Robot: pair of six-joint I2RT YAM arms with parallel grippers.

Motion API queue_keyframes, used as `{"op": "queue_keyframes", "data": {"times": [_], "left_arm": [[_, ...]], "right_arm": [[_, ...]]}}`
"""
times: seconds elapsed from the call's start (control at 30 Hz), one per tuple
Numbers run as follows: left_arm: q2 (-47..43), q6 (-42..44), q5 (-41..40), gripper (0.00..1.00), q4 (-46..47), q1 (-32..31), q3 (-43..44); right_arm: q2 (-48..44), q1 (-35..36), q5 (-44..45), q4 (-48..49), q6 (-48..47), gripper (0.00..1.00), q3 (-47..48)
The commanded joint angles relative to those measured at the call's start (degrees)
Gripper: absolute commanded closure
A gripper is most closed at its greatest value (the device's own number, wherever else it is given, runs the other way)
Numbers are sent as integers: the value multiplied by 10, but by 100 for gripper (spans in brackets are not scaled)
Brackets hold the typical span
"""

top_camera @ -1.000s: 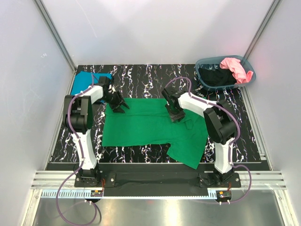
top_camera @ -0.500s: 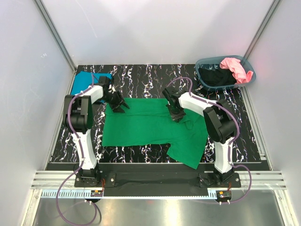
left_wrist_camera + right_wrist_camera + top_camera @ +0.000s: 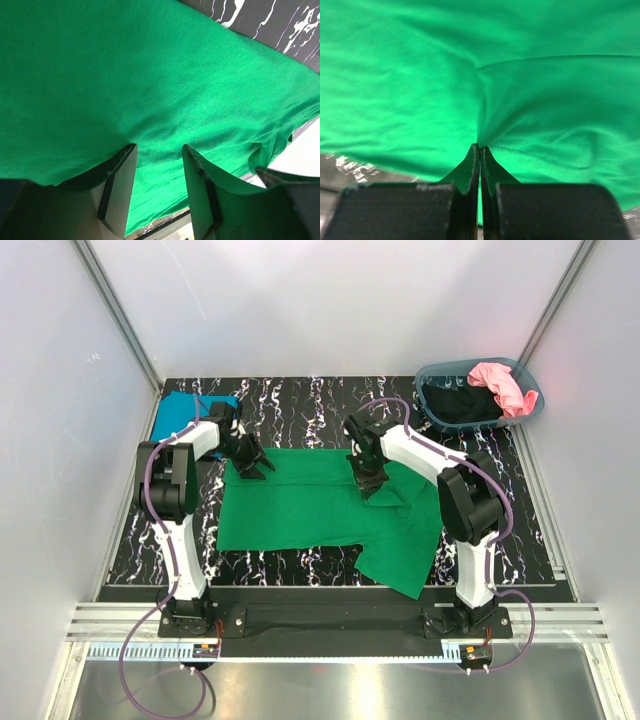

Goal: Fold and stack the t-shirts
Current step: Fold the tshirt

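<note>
- The overhead view is lit brightly and evenly from above; the white walls (image 3: 330, 310) are washed pale.
- Only soft shadows are cast on the green t-shirt (image 3: 300, 505).
- A dull sheen is seen on the metal strip (image 3: 330, 690).
- The weave is rendered sharply at the left wrist, while the left pincer (image 3: 159, 147) is softened.
- At the right wrist the cloth is blurred around the right pincer (image 3: 479, 146).

- Your tabletop (image 3: 300, 410) is black with white marbling.
- You have a green t-shirt (image 3: 300, 505) spread across its middle, near-right part rumpled.
- A teal t-shirt (image 3: 175, 412) lies at the far-left corner.
- A grey-blue basket (image 3: 532, 408) stands far-right.
</note>
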Motion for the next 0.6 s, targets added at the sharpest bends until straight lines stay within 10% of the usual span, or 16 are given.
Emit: {"op": "queue_keyframes", "data": {"times": [0.0, 0.2, 0.37, 0.57], "left_arm": [[15, 6, -25, 52, 20, 2, -6], [11, 10, -27, 52, 19, 2, -8], [11, 10, -26, 52, 22, 2, -11], [13, 8, -25, 52, 27, 2, -15]], "right_arm": [[-16, -3, -93, -12, 39, 100, 3], [-10, -3, -178, 51, 115, 90, -20], [-20, -5, -137, 32, 161, 59, -11], [-126, -73, -28, 19, 225, 63, -69]]}}
